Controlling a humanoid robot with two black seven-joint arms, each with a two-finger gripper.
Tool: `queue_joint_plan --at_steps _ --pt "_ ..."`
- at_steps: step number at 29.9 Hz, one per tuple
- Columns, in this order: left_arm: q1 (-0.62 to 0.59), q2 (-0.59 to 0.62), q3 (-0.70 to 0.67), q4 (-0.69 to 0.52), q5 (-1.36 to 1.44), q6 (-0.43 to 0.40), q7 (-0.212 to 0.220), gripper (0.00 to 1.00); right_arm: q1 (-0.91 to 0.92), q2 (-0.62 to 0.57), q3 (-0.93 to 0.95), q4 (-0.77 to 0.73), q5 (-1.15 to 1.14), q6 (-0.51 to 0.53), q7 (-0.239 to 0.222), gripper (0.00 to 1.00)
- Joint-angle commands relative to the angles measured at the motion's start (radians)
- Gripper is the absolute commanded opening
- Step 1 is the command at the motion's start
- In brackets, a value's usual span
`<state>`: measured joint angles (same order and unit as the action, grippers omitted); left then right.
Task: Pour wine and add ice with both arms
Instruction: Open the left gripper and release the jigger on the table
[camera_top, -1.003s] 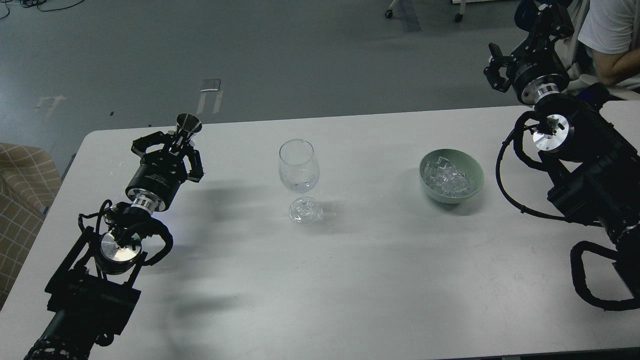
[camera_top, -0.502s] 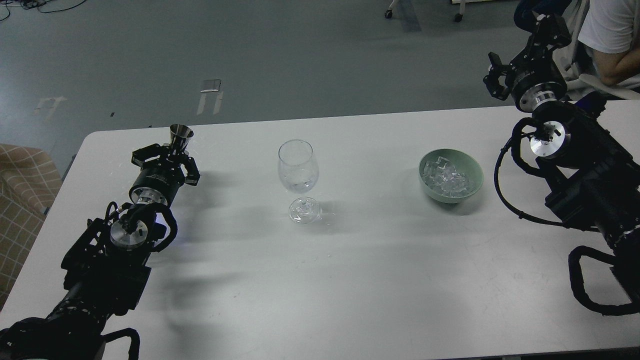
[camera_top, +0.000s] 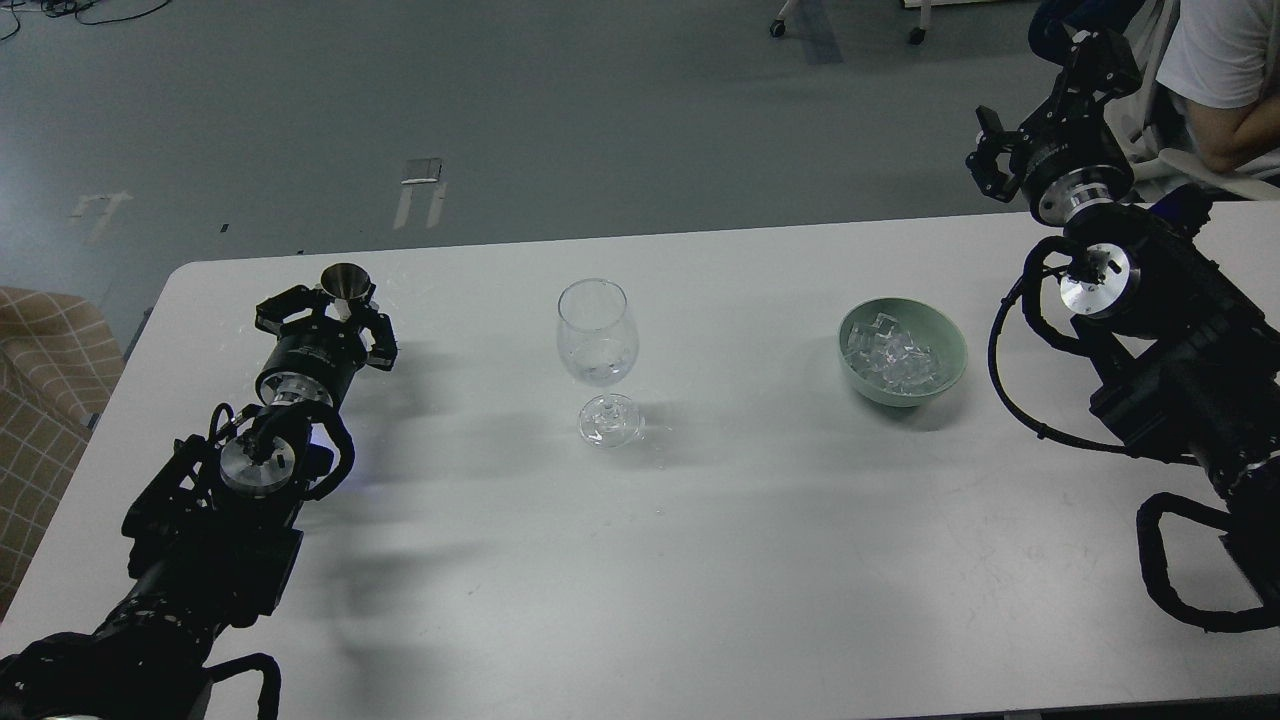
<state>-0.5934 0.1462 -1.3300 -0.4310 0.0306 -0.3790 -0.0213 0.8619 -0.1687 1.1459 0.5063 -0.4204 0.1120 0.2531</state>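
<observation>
A clear stemmed wine glass (camera_top: 597, 345) stands mid-table with a little clear wine (camera_top: 598, 373) in the bottom of its bowl. A pale green bowl (camera_top: 952, 345) to its right holds several ice cubes (camera_top: 893, 355). My left gripper (camera_top: 338, 300) is low over the table's far left and is shut on a small upright metal measuring cup (camera_top: 343, 281). My right gripper (camera_top: 984, 152) is raised beyond the table's far right edge, well behind the bowl; its fingers stand apart and hold nothing.
The white table (camera_top: 700, 560) carries only the glass, the bowl and the cup. A seated person (camera_top: 1225, 80) is close behind my right arm. A checked seat (camera_top: 40, 390) stands off the table's left edge. Grey floor lies beyond.
My left gripper has moved down and left with the metal cup, which went from tilted to upright. My right gripper has drawn slightly down and back.
</observation>
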Motion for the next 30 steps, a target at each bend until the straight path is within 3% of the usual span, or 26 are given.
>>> queue_joint_plan --at_steps 1,4,9,22,25,30 --pt "0.000 0.001 0.000 0.000 0.000 -0.001 0.001 0.38 0.000 0.000 0.000 0.000 0.000 0.000 0.000 1.00" --pt "0.000 0.001 0.002 0.000 0.000 -0.001 0.001 0.41 0.000 -0.002 0.000 0.000 0.000 0.000 0.000 1.00" --pt "-0.002 0.001 0.002 0.000 0.000 0.000 0.001 0.59 0.000 -0.003 0.000 0.000 0.000 0.000 0.000 1.00" --pt "-0.009 0.003 0.002 -0.005 0.000 0.000 0.004 0.66 0.005 -0.009 0.000 0.001 0.002 0.002 0.000 1.00" --pt "-0.016 0.003 0.003 -0.017 0.002 -0.003 0.004 0.76 0.002 -0.008 -0.001 0.005 0.002 0.002 0.000 1.00" --pt "-0.031 0.012 0.008 -0.054 0.002 -0.001 0.007 0.83 0.002 -0.008 0.000 0.005 0.002 0.003 0.000 1.00"
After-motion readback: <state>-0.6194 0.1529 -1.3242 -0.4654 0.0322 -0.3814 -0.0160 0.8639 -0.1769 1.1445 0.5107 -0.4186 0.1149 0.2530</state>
